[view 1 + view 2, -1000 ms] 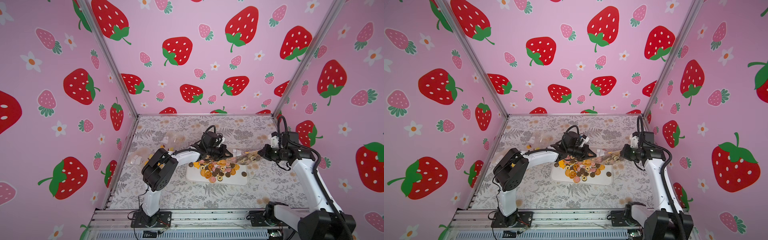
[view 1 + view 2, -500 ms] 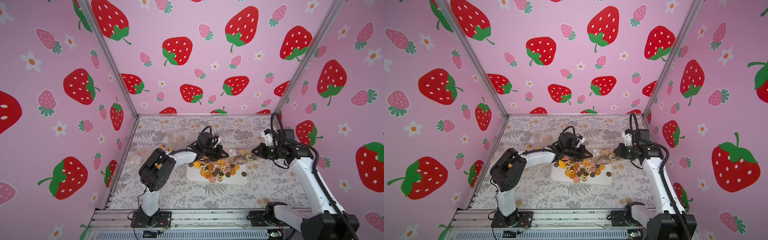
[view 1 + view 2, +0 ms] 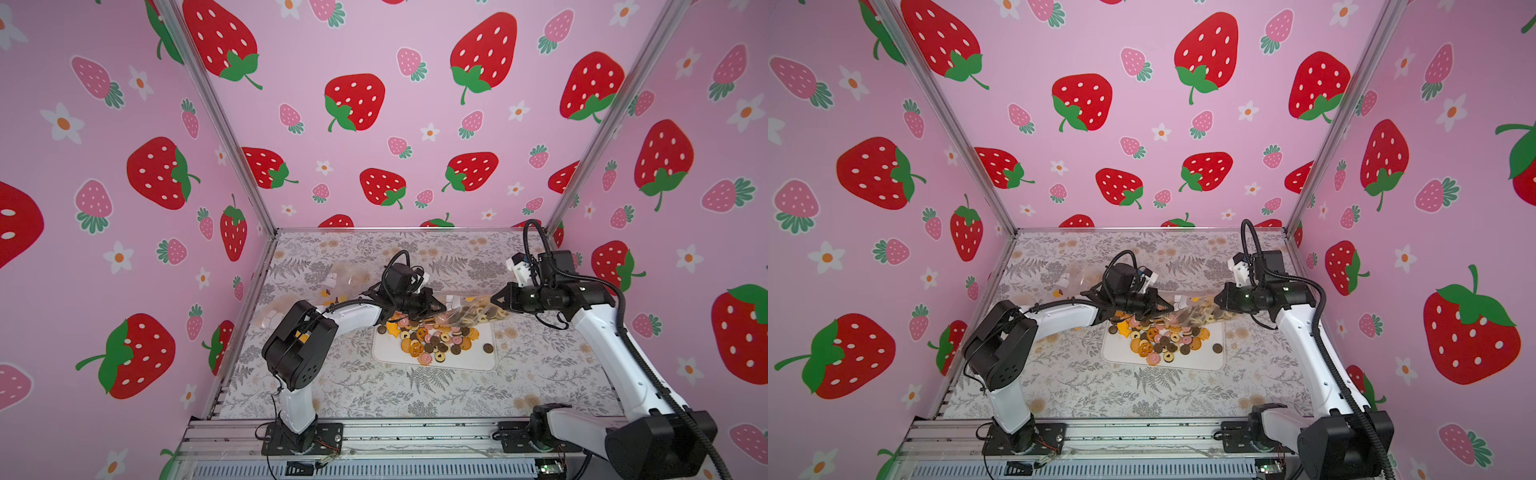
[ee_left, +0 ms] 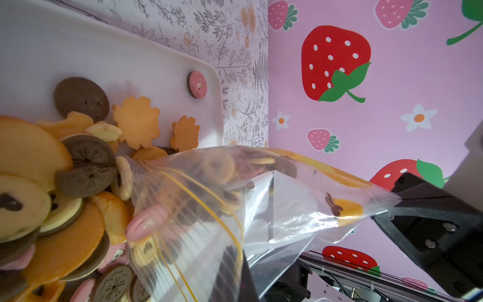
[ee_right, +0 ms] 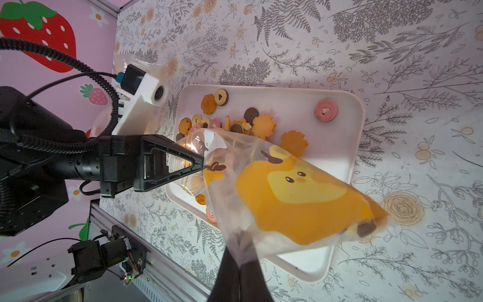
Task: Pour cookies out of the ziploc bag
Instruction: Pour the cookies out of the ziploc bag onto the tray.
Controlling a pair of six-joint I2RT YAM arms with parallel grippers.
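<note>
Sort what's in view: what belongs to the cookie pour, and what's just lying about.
Job in hand: ziploc bag, pinched by left gripper and right gripper; cookies; white tray under them.
Lying about: second clear bag at the back left; another clear bag near the left wall.

The right gripper (image 5: pixel 239 257) is pinching one end of the ziploc bag (image 5: pixel 300 193), its two dark fingers pressed tight together. The left gripper (image 5: pixel 194 163) is pinching the other end. The see-through bag, with a yellow chick on it, is hanging over the white tray (image 5: pixel 287 99). Cookies (image 5: pixel 251 123) are lying in a heap near one tray edge, and a few are showing inside the bag. One pink cookie (image 5: pixel 326 109) is lying alone near a corner. The tray is sitting on the flowery table (image 5: pixel 392 52).
</note>
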